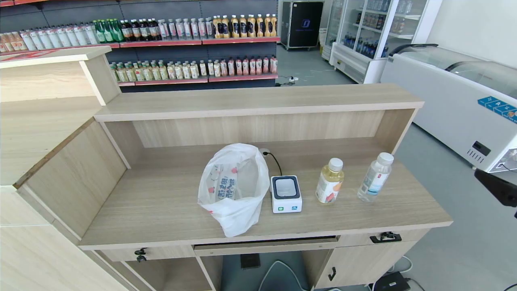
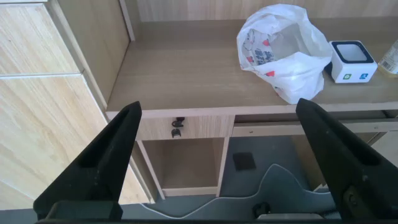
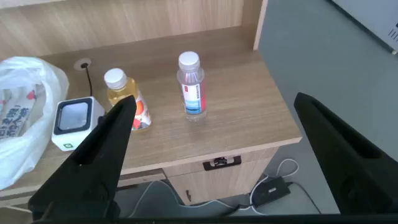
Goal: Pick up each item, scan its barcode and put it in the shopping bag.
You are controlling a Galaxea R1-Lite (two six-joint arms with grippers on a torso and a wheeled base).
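Jaws on both arms stand wide apart and hold nothing. The left gripper (image 2: 219, 112) hangs in front of the counter's left end, above the level of its top. The right gripper (image 3: 214, 101) hangs above and in front of the counter's right end, to the right of the two bottles.

Both bottles stand upright on the wooden counter (image 1: 161, 210), towards its right side. The yellow drink bottle (image 1: 329, 181) has a white cap and a pale label. The clear water bottle (image 1: 375, 177) is near it on the right, apart from it, also white-capped, with a label in white, red and blue.

Just left of the yellow bottle sits the small white scanner (image 1: 286, 193), its dark window facing up. A black cable (image 1: 276, 161) runs from behind it to a round hole in the counter top.

The white plastic shopping bag (image 1: 234, 188) stands slumped against the scanner's left side, its mouth open upward. Red and blue print shows through the plastic; I cannot tell whether that is on the bag or on something inside it.

A raised ledge (image 1: 258, 101) runs along the back of the counter. Beyond it are store shelves (image 1: 161, 40) lined with drink bottles. A chest freezer (image 1: 444, 93) stands to the right.
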